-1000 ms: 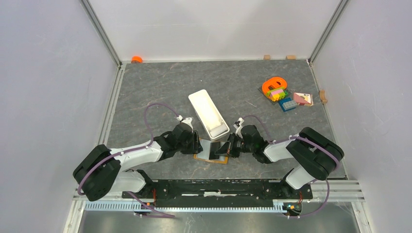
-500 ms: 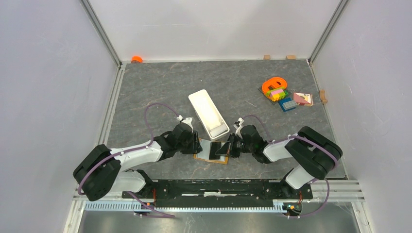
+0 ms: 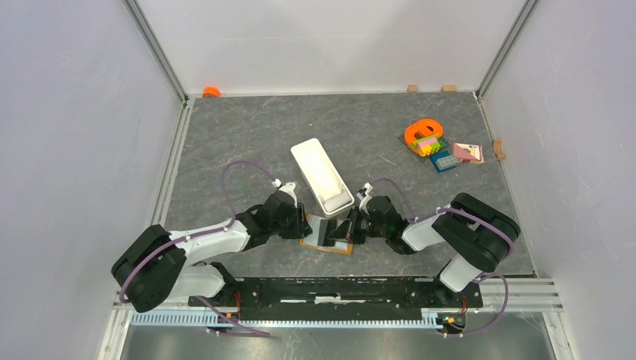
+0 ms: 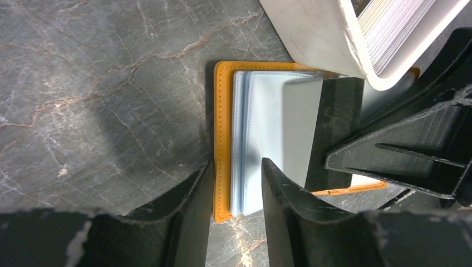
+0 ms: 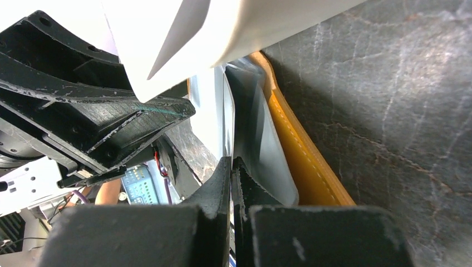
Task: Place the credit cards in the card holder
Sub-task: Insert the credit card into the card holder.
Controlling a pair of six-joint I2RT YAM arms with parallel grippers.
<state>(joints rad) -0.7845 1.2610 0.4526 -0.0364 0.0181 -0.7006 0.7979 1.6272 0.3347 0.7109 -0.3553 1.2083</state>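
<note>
The card holder [image 3: 324,238] lies open on the table between both arms, orange-tan outside with pale blue-grey pockets [image 4: 261,122]. My left gripper [image 4: 237,164] stands open astride its left orange edge [image 4: 224,139], one finger on each side. My right gripper [image 5: 232,160] is shut on a credit card [image 4: 333,128] held on edge, its far end lying over the holder's pockets. In the right wrist view the card [image 5: 227,119] shows only as a thin line beside the holder's orange edge [image 5: 303,161]. More cards [image 4: 389,28] stand stacked in the white tray [image 3: 322,176].
The white tray's near end [image 4: 323,39] overhangs the holder's far edge, close to both grippers. Toy blocks with an orange ring [image 3: 425,139] and small flat pieces [image 3: 457,156] sit at the back right. An orange cap [image 3: 211,91] lies in the back left corner.
My right gripper has slid a little to the left with the card, further over the holder. The left jaws have narrowed slightly around the holder's edge.
</note>
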